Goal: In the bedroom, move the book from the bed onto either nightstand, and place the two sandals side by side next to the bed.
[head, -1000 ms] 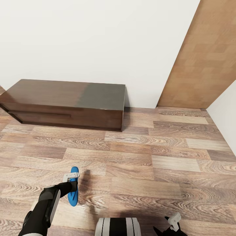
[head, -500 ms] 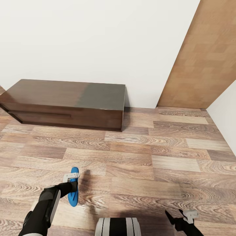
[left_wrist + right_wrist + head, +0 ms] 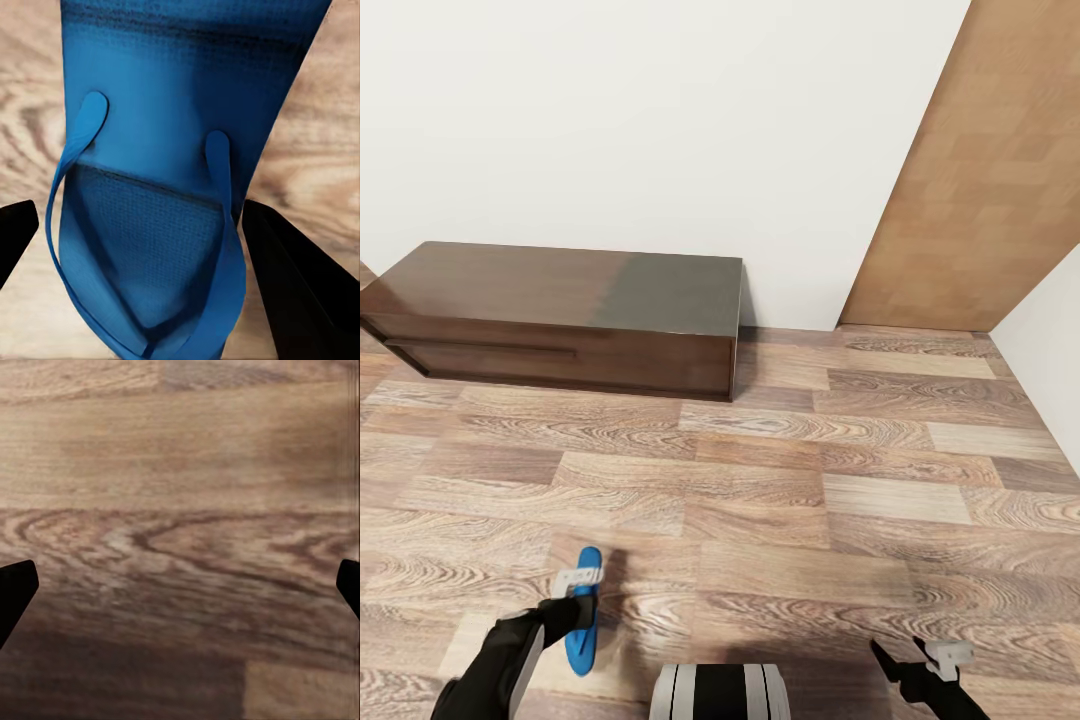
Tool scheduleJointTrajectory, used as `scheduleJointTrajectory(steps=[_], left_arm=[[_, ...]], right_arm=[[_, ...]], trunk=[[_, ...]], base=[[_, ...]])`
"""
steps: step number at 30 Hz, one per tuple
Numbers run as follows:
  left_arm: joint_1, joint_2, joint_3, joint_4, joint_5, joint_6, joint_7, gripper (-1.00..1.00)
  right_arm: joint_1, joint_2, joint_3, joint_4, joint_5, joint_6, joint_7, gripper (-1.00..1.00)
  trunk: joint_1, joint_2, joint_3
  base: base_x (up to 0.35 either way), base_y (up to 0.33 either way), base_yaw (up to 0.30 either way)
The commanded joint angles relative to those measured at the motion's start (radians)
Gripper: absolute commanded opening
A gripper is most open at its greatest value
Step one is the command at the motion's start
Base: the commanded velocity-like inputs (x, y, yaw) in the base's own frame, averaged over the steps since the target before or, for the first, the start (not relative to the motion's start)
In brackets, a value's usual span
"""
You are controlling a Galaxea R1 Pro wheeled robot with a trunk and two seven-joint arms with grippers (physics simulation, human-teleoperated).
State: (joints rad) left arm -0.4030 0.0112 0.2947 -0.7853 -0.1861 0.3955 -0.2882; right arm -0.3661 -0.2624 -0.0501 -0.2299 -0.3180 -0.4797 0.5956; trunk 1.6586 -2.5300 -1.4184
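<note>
The left gripper (image 3: 139, 225) fingers (image 3: 289, 281) stand spread on either side of the flat bright blue sandal (image 3: 176, 187), which has moved along with the gripper, so it is held. The sandal is above the light brown wood-plank floor (image 3: 810, 560) in the left gripper (image 3: 578, 590). Judged from its form, the sandal is light, thin and flexible; grasp across the sole edges, not the soft thong strap (image 3: 217, 225). The right gripper (image 3: 180, 585) fingers are open over bare floor. The long dark brown bench (image 3: 560, 315) along the white wall (image 3: 660, 120) carries nothing; its drawer is closed.
</note>
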Motion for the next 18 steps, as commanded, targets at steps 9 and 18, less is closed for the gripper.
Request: scheduleJointTrajectory(steps=[9,18], left_arm=[[0.0,0.004,0.004,0.02,-0.01,-0.041,-0.008,-1.0],[0.0,0.004,0.003,0.02,-0.01,-0.041,-0.008,-1.0]], right_arm=[[-0.001,-0.004,-0.004,0.002,-0.005,0.001,0.009,1.0],[-0.001,-0.005,-0.002,0.002,-0.005,0.001,0.009,1.0]], trunk=[[0.0,0.0,-0.001],[0.0,0.0,-0.001]], base=[[0.0,0.0,0.0],[0.0,0.0,0.0]])
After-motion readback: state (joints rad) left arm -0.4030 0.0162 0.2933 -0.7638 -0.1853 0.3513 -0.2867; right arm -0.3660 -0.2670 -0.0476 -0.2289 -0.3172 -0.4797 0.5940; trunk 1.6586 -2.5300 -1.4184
